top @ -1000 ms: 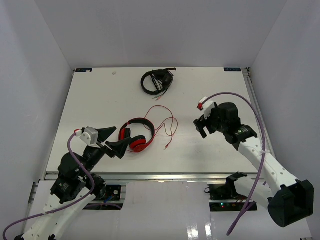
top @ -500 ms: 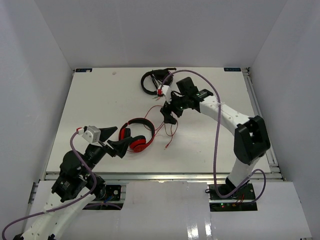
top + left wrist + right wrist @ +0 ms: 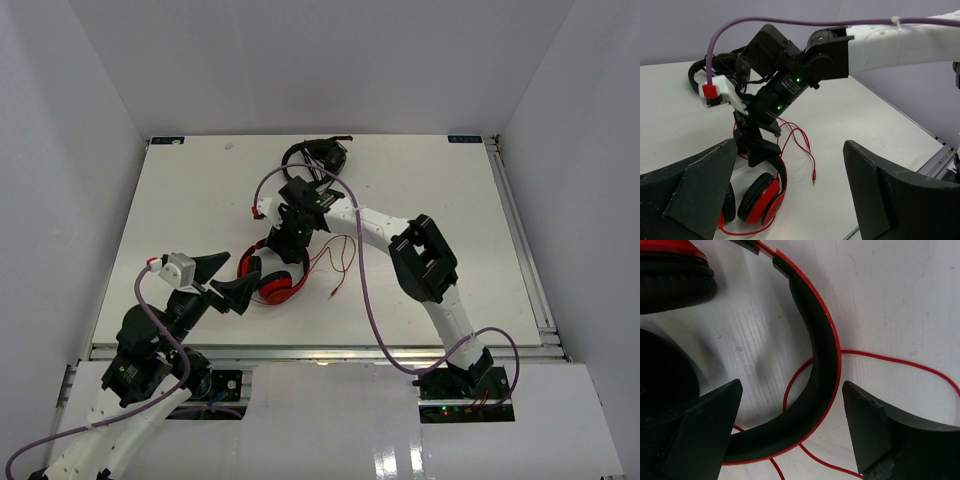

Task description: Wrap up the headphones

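- The red headphones (image 3: pixel 278 290) lie on the surface (image 3: pixel 200 200), just ahead of my left tool (image 3: pixel 232 280), which stands wide and empty.
- My right tool (image 3: pixel 792 390) is spread wide astride the headband (image 3: pixel 822 355), gripping nothing.
- Risk: the cable (image 3: pixel 890 357) loops under the band between the fingers, so closing here could pinch both and snarl the wrap.
- Risk: the tools are near each other and could knock together.
- Change: a second ago the right tool hung well off to the right. The left one has not moved.
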Controlling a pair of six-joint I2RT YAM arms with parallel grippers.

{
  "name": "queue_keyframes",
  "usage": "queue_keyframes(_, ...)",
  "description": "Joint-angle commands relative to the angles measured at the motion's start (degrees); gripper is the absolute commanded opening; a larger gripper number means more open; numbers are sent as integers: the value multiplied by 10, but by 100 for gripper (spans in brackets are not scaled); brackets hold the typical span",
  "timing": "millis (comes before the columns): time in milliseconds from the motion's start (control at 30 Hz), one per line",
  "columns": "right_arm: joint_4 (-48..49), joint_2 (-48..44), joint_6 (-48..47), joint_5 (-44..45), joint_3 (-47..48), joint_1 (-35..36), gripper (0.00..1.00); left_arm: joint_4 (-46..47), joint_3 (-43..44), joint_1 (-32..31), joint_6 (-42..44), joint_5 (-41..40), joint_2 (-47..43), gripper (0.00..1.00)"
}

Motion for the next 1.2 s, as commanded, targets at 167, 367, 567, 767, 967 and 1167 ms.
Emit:
queue_keyframes(167, -8, 48, -32, 74, 41, 5, 73, -2, 3, 1, -2, -7, -6, 98)
queue_keyframes(367, -10, 49, -34, 52, 29, 10, 46, -2, 2, 1, -2, -9, -11, 98)
queue_keyframes(567, -13, 29, -25, 41, 19, 10, 8, -2, 2, 1, -2, -8, -10, 98)
queue_keyframes(767, -13, -21, -14, 36, 10, 8, 8, -2, 2, 1, -2, -10, -10, 98)
queue_keyframes(967, -10, -96, 3, 47, -7, -4, 8, -2, 2, 1, -3, -9, -7, 98)
queue_keyframes(1167, 3, -200, 36, 33, -43, -77, 8, 15, -7, 1, -5, 27, 19, 98)
